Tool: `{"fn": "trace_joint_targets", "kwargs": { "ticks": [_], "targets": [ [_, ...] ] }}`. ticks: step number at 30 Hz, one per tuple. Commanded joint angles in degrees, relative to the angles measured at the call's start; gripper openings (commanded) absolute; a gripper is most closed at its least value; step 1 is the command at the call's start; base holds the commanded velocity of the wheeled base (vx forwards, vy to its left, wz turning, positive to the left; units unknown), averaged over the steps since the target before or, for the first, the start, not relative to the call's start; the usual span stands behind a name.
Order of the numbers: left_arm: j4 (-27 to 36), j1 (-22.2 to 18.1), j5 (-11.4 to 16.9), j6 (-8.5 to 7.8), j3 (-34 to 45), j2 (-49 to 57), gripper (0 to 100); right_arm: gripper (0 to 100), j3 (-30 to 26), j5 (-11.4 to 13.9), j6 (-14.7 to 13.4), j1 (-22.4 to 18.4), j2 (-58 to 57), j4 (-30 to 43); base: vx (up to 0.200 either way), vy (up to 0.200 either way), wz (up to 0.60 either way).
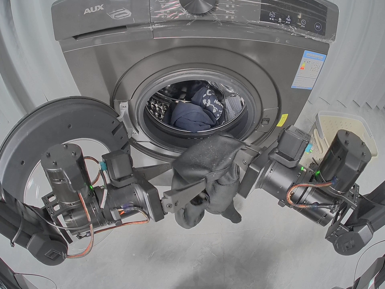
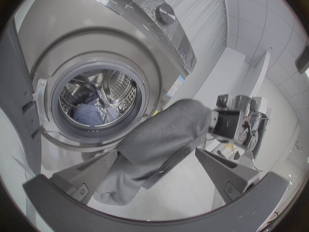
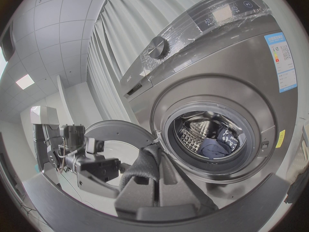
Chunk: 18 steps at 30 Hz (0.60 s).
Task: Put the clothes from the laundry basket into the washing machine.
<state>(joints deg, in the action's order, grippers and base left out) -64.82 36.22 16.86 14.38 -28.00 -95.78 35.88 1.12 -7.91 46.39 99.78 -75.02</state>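
Observation:
A dark grey garment (image 1: 208, 161) hangs in the air just below the open mouth of the washing machine (image 1: 200, 57). My right gripper (image 1: 237, 158) is shut on its upper edge; in the right wrist view the cloth (image 3: 145, 161) bunches around the shut fingers (image 3: 170, 174). My left gripper (image 1: 192, 174) is open, its two fingers standing on either side of the hanging cloth (image 2: 161, 136). Navy and patterned clothes (image 1: 194, 113) lie inside the drum (image 2: 96, 103). The white laundry basket (image 1: 363, 122) stands on the floor at the right of the machine.
The round machine door (image 1: 52, 121) is swung open to the left, close behind my left arm. Bare grey floor (image 1: 240, 253) lies below both arms. Pale curtains hang behind the machine.

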Motion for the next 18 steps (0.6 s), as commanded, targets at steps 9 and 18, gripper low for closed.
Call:
{"fn": "trace_joint_targets", "kwargs": {
  "ticks": [9,18],
  "targets": [
    [0.0,0.1,0.4,-2.17,5.7,-3.0,100,0,2.8,-0.7,0.0,0.0,-0.6,0.1,0.000,0.000,0.00],
    [-2.1,0.2,0.9,-5.33,9.5,-5.7,100,0,6.7,-2.5,0.0,-0.9,-0.5,0.8,0.000,0.000,0.00]
  ]
}}
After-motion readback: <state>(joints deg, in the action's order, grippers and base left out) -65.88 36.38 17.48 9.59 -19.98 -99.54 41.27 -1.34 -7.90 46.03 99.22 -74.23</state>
